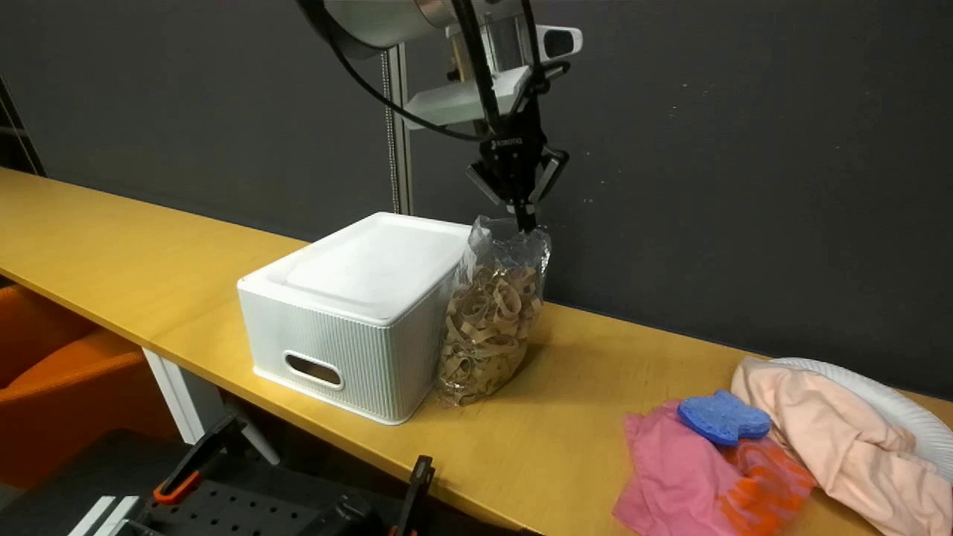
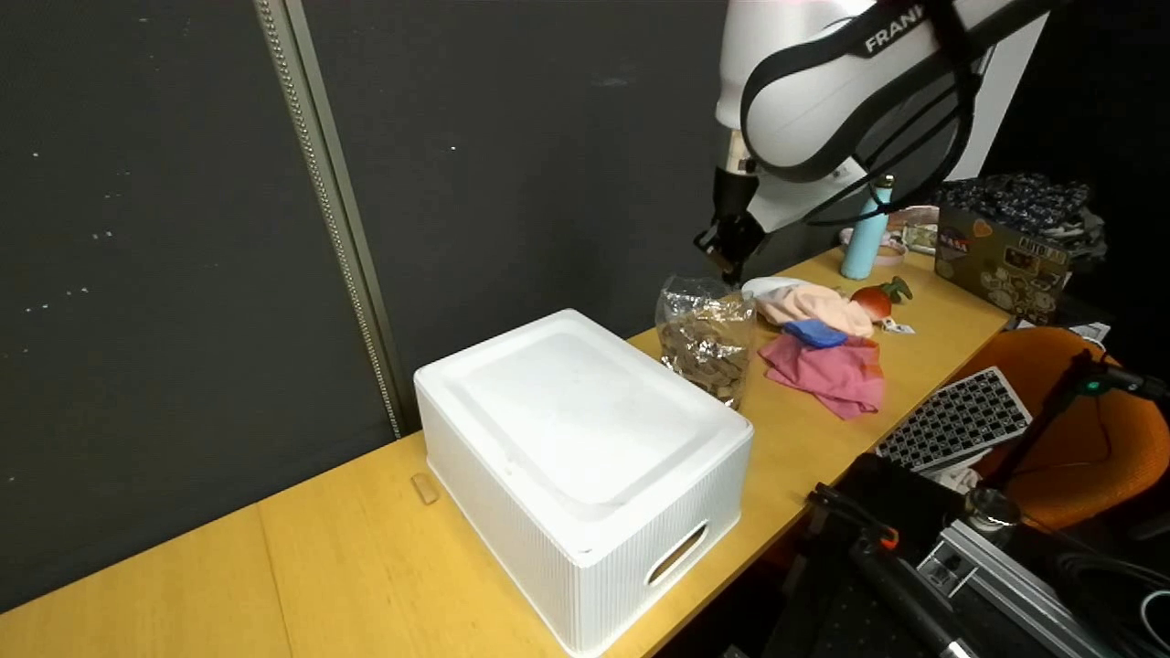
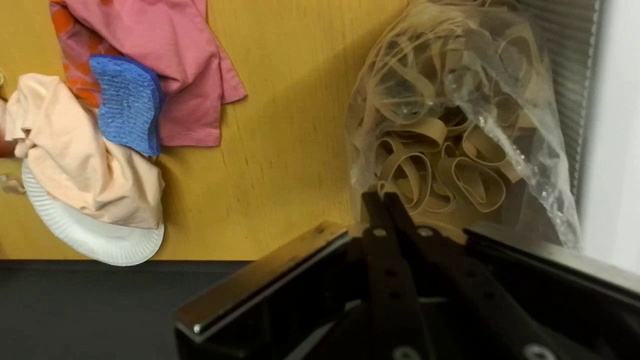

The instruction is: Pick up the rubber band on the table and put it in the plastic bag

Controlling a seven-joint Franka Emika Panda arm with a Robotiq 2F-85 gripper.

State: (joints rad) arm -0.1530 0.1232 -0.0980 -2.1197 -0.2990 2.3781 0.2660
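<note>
Standing just below the gripper point(image 1: 526, 228), whose fingers point(image 3: 372, 206) are held together, the bag point(image 1: 488, 335) is partly filled with tan bands point(image 3: 420, 131). Farther from the gripper, beyond the box point(image 2: 567, 411), the rubber band point(image 2: 425, 489) is seen on the table point(image 2: 366, 557).

Wall point(image 1: 744, 186): dark grey, pale specks scattered, visible to us in both exterior views. Metal strip point(image 2: 343, 219): upright, silvery, beaded along one side, set against the wall. Table point(image 2: 366, 548): long, yellow-tan wooden top, one seam across, rear edge along the wall; beneath it we find a white leg point(image 1: 177, 394). Orange seat point(image 1: 67, 417): low at the left of an exterior view. Orange chair point(image 2: 1120, 439): at the right of an exterior view; whether both are one piece we cannot tell. Pale panel point(image 2: 1010, 100): high in that same view. Light: we note a soft sheen on the wood.
</note>
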